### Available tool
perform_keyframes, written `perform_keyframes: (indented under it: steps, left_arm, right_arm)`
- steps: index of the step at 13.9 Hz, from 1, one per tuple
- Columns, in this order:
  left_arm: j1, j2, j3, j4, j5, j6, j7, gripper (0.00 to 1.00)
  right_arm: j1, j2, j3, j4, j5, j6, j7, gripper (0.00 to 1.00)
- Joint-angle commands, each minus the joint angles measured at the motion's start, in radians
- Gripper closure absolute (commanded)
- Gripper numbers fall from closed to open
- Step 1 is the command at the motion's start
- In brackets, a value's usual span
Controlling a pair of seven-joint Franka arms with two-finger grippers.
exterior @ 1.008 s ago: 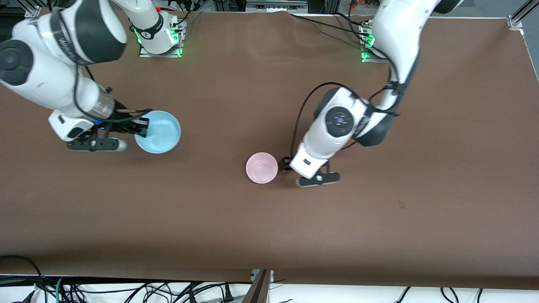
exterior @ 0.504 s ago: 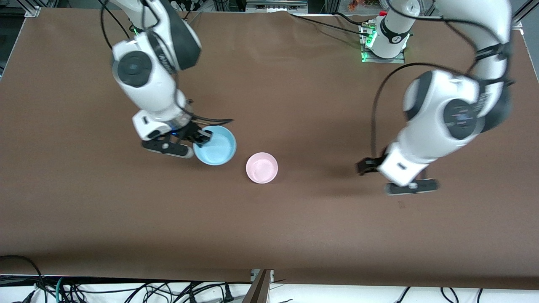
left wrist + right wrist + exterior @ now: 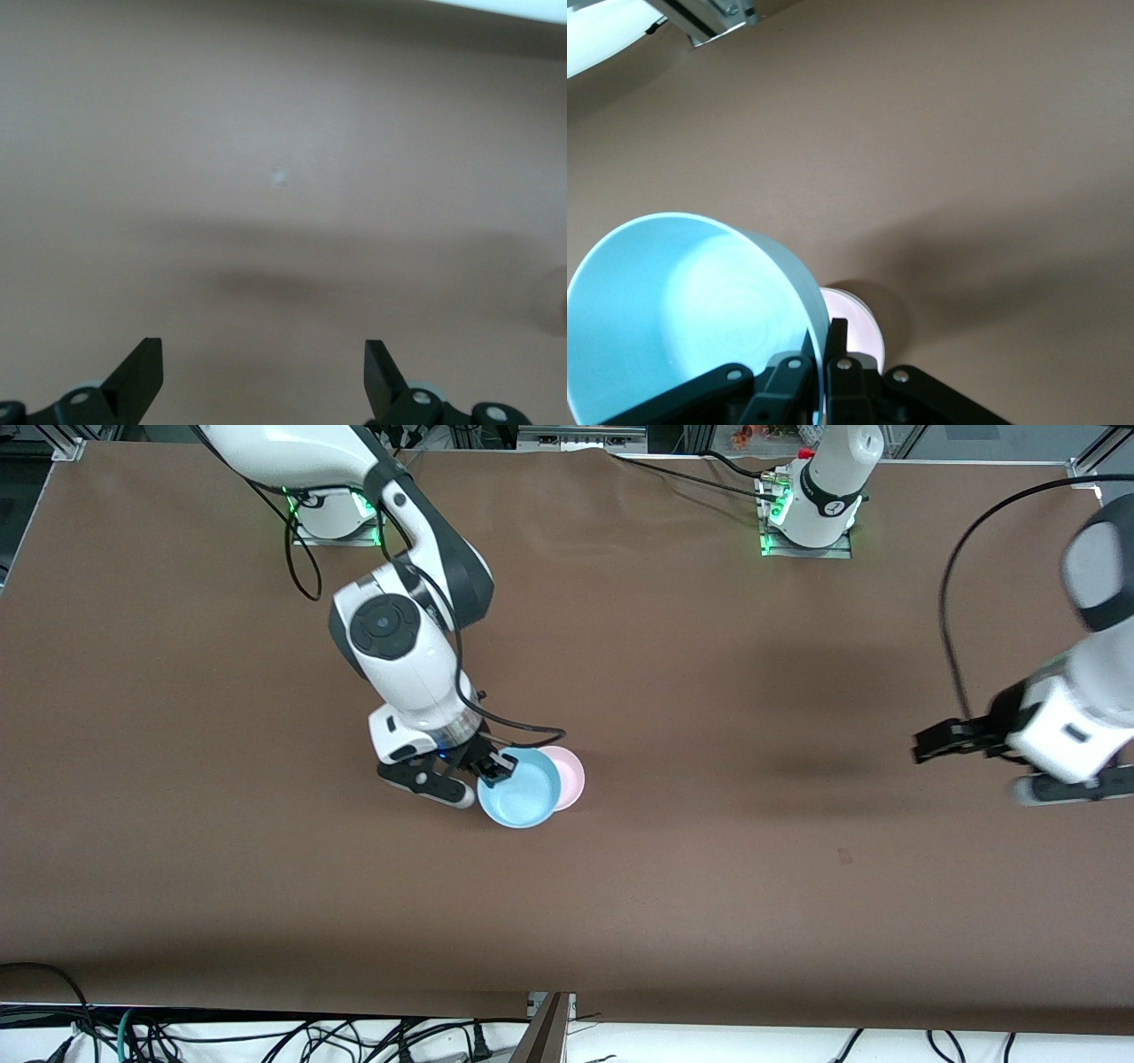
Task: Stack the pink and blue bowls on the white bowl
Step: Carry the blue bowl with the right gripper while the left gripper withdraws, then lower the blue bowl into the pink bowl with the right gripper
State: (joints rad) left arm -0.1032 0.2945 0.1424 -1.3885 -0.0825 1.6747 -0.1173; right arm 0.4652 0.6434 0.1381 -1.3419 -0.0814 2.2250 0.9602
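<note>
Front view: looking down from high across the table, facing both bases
Left wrist view: facing bare tabletop from high up
Right wrist view: sharing the blue bowl with front

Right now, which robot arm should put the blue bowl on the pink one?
The right arm. Its end effector is shut on the blue bowl's rim, holding it partly over the pink bowl. The left end effector is open and empty, over bare table toward the left arm's end.

A light sky-blue bowl, a pale pink bowl at its two o'clock, on a plain brown table.
</note>
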Motion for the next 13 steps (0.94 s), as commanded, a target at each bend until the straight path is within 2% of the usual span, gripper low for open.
perform_keyframes:
  steps: [1, 6, 9, 13]
  left_arm:
    - [0.06, -0.061, -0.009, -0.027, 0.02, -0.058, 0.05, 0.0]
    - [0.111, -0.067, -0.017, -0.027, 0.021, -0.121, 0.1, 0.0]
    - [0.166, -0.072, -0.069, -0.033, 0.021, -0.133, 0.172, 0.0]
    - [0.172, -0.06, -0.075, -0.032, 0.023, -0.153, 0.182, 0.0]
  right_arm:
    - [0.052, 0.045, -0.008, 0.047, -0.043, 0.002, 0.055, 1.0]
    - [0.072, 0.081, -0.008, 0.043, -0.078, 0.005, 0.075, 1.0]
    - [0.072, 0.11, -0.008, 0.043, -0.093, 0.036, 0.075, 1.0]
    - [0.072, 0.159, -0.008, 0.04, -0.129, 0.056, 0.072, 1.0]
